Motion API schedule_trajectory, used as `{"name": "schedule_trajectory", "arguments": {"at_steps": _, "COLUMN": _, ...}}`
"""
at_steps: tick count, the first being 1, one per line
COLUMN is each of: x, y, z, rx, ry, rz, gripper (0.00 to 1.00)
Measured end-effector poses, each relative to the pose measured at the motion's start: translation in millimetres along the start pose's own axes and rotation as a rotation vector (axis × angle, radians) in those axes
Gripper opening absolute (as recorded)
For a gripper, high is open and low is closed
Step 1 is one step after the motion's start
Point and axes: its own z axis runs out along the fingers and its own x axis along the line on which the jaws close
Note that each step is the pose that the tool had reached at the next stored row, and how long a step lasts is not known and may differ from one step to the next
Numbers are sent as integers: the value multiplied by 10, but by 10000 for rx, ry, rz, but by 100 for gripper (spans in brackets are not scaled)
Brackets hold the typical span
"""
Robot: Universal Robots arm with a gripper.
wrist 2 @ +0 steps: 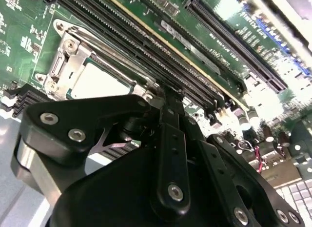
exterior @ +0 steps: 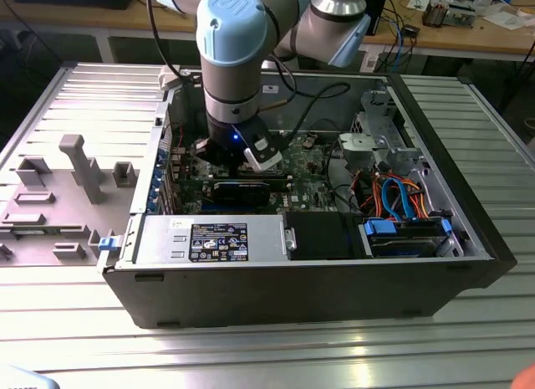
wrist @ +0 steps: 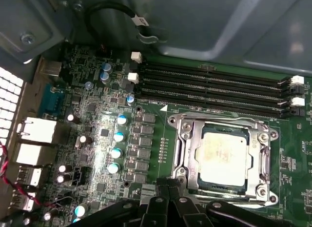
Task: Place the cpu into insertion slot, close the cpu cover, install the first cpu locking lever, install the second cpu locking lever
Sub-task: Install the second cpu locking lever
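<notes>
Gripper (wrist: 168,185) of matt black metal links with bright screw heads, lowered into an open computer case (exterior: 468,263) and poised just beside one edge of the insertion slot (wrist: 222,158). Fingers (wrist 2: 168,102) drawn together to a narrow tip with nothing seen between them; closed, gripping nothing visible.

Cpu (wrist: 224,156) seated flat in the insertion slot: square chip with a dull, silvery-grey metal top, slightly mottled. Cpu cover (wrist: 187,139) lying down over it: thin, stamped, bright-steel frame with a square window through which the chip top shows. Cover corners held by round screw heads in both wrist views. State of the locking levers not clear enough to tell.

Green circuit board (wrist: 97,139) around the socket, glossy and densely populated. Row of small cylindrical capacitors (wrist: 117,144) with shiny round tops beside the socket. Four long, black, ridged memory slots (wrist: 209,88) running parallel just past the socket, with white end latches.

In the exterior view: arm (exterior: 238,38) with light-blue joint caps and silver tube sections descending into the case from above. Case of dark sheet metal, resting on a ribbed aluminium counter (exterior: 276,355). Bundle of orange and blue cables (exterior: 393,197) toward the exterior view's right. Grey plastic fixture blocks (exterior: 79,167) on the counter at the exterior view's left.
</notes>
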Motion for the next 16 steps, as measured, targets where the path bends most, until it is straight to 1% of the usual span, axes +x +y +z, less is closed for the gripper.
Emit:
{"name": "schedule_trajectory", "arguments": {"at_steps": 1, "x": 2, "y": 4, "z": -16, "rx": 34, "ry": -14, "rz": -6, "gripper": 11}}
{"name": "schedule_trajectory", "arguments": {"at_steps": 3, "x": 2, "y": 6, "z": -29, "rx": 141, "ry": -2, "rz": -8, "gripper": 11}}
{"name": "schedule_trajectory", "arguments": {"at_steps": 4, "x": -5, "y": 6, "z": -29, "rx": 229, "ry": 11, "rz": -9, "gripper": 11}}
{"name": "schedule_trajectory", "arguments": {"at_steps": 5, "x": -29, "y": 9, "z": -28, "rx": 392, "ry": 52, "rz": -7, "gripper": 11}}
{"name": "schedule_trajectory", "arguments": {"at_steps": 6, "x": -47, "y": 14, "z": -26, "rx": 451, "ry": 76, "rz": -4, "gripper": 11}}
{"name": "schedule_trajectory", "arguments": {"at_steps": 7, "x": -83, "y": 26, "z": -23, "rx": 527, "ry": 114, "rz": 1, "gripper": 11}}
{"name": "schedule_trajectory", "arguments": {"at_steps": 8, "x": -118, "y": 41, "z": -18, "rx": 579, "ry": 141, "rz": 5, "gripper": 11}}
{"name": "schedule_trajectory", "arguments": {"at_steps": 9, "x": -154, "y": 57, "z": -13, "rx": 616, "ry": 164, "rz": 8, "gripper": 11}}
{"name": "schedule_trajectory", "arguments": {"at_steps": 12, "x": -246, "y": 109, "z": 1, "rx": 698, "ry": 208, "rz": 13, "gripper": 11}}
{"name": "schedule_trajectory", "arguments": {"at_steps": 14, "x": -298, "y": 138, "z": 8, "rx": 722, "ry": 230, "rz": 16, "gripper": 11}}
{"name": "schedule_trajectory", "arguments": {"at_steps": 15, "x": -342, "y": 153, "z": 13, "rx": 727, "ry": 245, "rz": 19, "gripper": 11}}
{"name": "schedule_trajectory", "arguments": {"at_steps": 16, "x": -366, "y": 161, "z": 15, "rx": 728, "ry": 254, "rz": 21, "gripper": 11}}
